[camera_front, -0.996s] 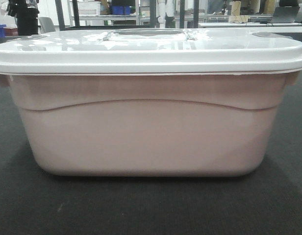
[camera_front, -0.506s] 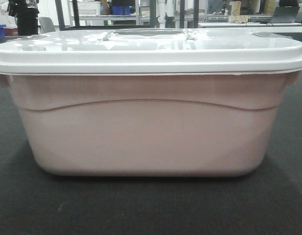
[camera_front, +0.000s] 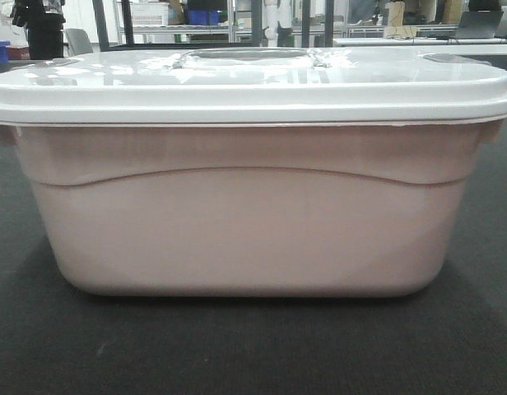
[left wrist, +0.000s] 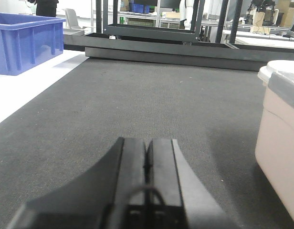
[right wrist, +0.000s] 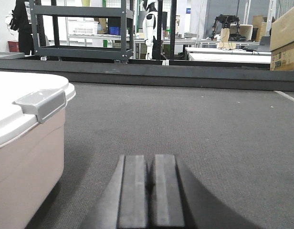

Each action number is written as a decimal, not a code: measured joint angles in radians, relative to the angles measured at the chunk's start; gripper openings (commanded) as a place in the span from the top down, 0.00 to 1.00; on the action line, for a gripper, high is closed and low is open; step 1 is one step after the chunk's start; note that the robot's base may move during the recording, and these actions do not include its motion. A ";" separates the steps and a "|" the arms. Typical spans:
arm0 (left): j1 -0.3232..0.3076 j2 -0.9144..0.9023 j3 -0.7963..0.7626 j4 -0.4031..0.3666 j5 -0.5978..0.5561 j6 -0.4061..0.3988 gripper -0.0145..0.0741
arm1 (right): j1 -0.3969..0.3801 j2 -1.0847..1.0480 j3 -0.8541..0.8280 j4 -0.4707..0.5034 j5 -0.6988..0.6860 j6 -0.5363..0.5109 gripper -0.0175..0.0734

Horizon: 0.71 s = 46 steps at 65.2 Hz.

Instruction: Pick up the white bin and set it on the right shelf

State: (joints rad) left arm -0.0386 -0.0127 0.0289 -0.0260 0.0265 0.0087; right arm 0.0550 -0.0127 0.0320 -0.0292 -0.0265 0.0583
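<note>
- Dead centre on the dark carpet (camera_front: 253, 354) stands the white bin (camera_front: 253, 222), upright, its long side filling the front view.
- Its glossy lid (camera_front: 253, 82) is on and sits level all round, so the contents are hidden; a recessed handle (camera_front: 241, 56) shows in the top.
- Bare carpet runs along the bin's near side and past both of its ends.
- From the left wrist, only the bin's end shows at the right edge, with open carpet beside it.
- Left gripper (left wrist: 148, 143) is low over the carpet, fingers (left wrist: 132, 162) pressed together with only a thin seam between them. It is apart from the bin and holds nothing.
- At the carpet's left edge lies a white strip (left wrist: 23, 90); a blue crate (left wrist: 23, 40) stands on it at the far left, its inside out of sight.
- A low dark rail (left wrist: 175, 50) closes the carpet's far edge.
- From the right wrist, the bin's other end shows at the left, with a grey latch (right wrist: 42, 102) over the lid's corner.
- Right gripper (right wrist: 151, 160) is also low, its fingers together but for a slim dark slit, empty and clear of the bin.
- Wide carpet lies ahead of it and to its right, up to the far rail, where a black rack (right wrist: 80, 28) rises.
</note>
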 measured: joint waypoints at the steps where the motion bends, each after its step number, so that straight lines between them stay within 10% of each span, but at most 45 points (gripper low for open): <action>1: 0.000 0.000 0.000 0.000 0.000 0.000 0.97 | 0.000 0.000 0.000 0.000 0.000 0.000 0.75; 46: 0.000 0.000 -0.079 0.003 0.007 0.000 0.97 | 0.000 0.000 -0.090 0.000 0.119 0.000 0.75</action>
State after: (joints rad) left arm -0.0386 -0.0127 -0.0504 -0.0228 0.0338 0.0087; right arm 0.0550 -0.0127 -0.0584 -0.0292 0.0925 0.0583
